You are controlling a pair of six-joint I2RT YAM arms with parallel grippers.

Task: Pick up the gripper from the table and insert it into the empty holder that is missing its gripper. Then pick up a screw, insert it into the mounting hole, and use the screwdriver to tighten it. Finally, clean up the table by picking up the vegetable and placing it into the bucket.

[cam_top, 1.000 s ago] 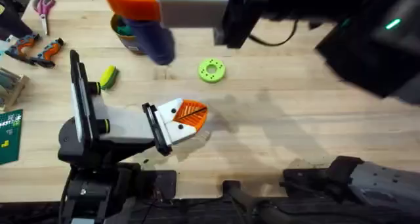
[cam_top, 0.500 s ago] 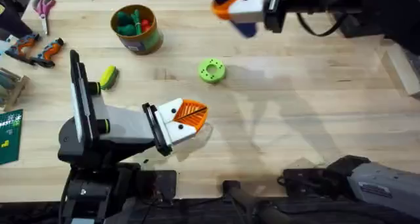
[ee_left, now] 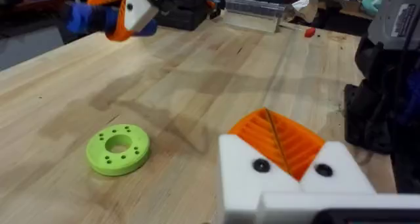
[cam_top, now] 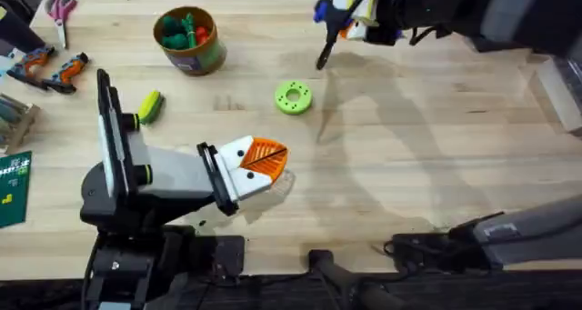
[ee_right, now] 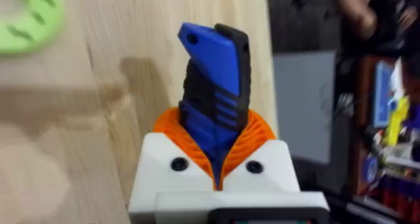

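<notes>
The right hand (cam_top: 350, 19), white-bodied with orange ribbed pads, is clamped on the blue pen-shaped powered screwdriver (cam_top: 326, 28) and holds it above the far part of the light wooden worktop (cam_top: 418, 155), beyond the middle. In the overhead view the tool's long axis runs at a slant, with the blue body at the hand. From the tool, the green round plastic disc with holes (cam_top: 292, 97) lies nearer the robot and slightly left; tool and disc are clearly apart. In the right wrist view the blue-and-black grip (ee_right: 213, 86) stands between the two orange pads (ee_right: 249, 142), which close on it from both sides. The left hand (cam_top: 257, 162), of the same white-and-orange build, rests low near the worktop, well nearer the robot than the disc, with its orange pads together and nothing between them. Whether a screw sits in any mounting hole cannot be told. The small yellow-green oblong toy vegetable (cam_top: 150, 105) lies on the worktop at the left, just beside the left arm's black link. The round olive-green bucket with a brownish rim (cam_top: 189, 41) stands beyond it and already holds green and red toy pieces. By position, the left arm is the nearer one for picking up the vegetable.
</notes>
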